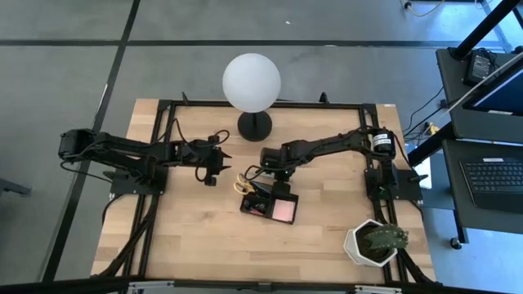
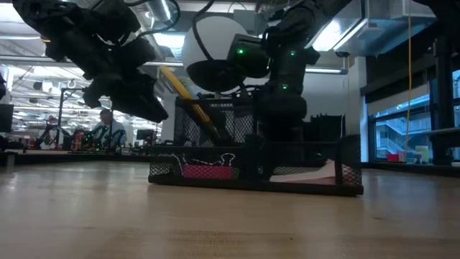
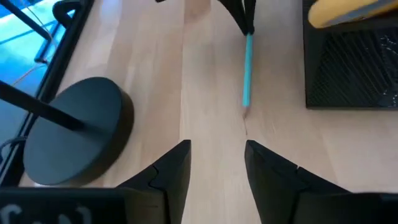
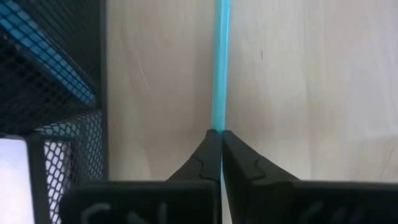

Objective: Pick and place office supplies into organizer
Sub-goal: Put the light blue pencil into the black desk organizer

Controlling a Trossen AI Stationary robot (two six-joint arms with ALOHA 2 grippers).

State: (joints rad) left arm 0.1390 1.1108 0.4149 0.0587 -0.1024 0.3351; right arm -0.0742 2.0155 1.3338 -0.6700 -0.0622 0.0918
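Observation:
My right gripper [image 1: 263,155] is at mid-table, just on the far side of the black mesh organizer [image 1: 270,202], and is shut on a thin blue-green stick [image 4: 221,62]. The organizer holds the pink sticky-note pad [image 1: 282,211], the yellow-handled scissors [image 1: 243,184] and a black binder clip [image 2: 226,158]. In the low view the scissors' yellow handle [image 2: 183,90] slants up out of the organizer [image 2: 255,169]. My left gripper [image 3: 214,162] is open, above bare wood left of the stick and touching nothing. The pens and the silvery strip do not show. My right gripper pinches the blue-green stick at one end [image 4: 217,127] between its two fingertips. The stick runs crosswise to the fingers, about level over the table. In the left wrist view its free tip [image 3: 244,109] points across the table toward my left gripper; whether it touches the table, I cannot tell.
A white globe lamp [image 1: 252,80] stands on a round black base [image 1: 255,125] at the far middle; the base [image 3: 74,127] is close beside my left gripper. A potted plant in a white pot [image 1: 374,242] sits at the near right. Bare wood lies near left.

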